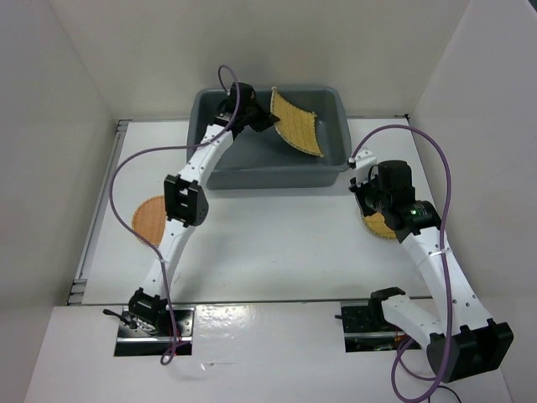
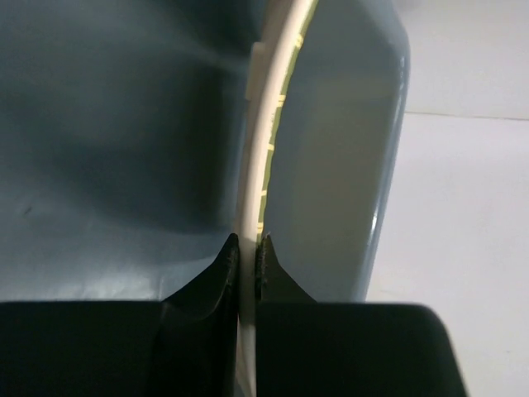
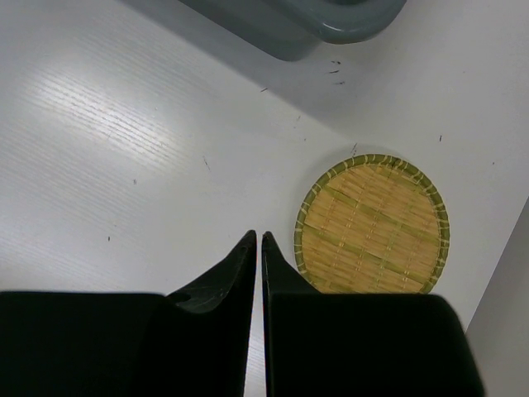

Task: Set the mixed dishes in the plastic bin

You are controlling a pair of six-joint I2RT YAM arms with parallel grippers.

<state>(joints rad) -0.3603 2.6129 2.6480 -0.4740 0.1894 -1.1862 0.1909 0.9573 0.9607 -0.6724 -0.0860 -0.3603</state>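
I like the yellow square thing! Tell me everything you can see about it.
The square mat is curved, woven from yellow slats with a dark edge. It is tilted up over the grey bin, its edge pinched in the left claw, which is shut on it. Whether its lower corner touches the bin, I cannot tell.

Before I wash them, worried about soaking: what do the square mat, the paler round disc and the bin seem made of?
Square mat: likely bamboo, matt parallel slats. Paler round disc: bamboo or straw, visible weave. Bin: probably plastic, smooth sheen.
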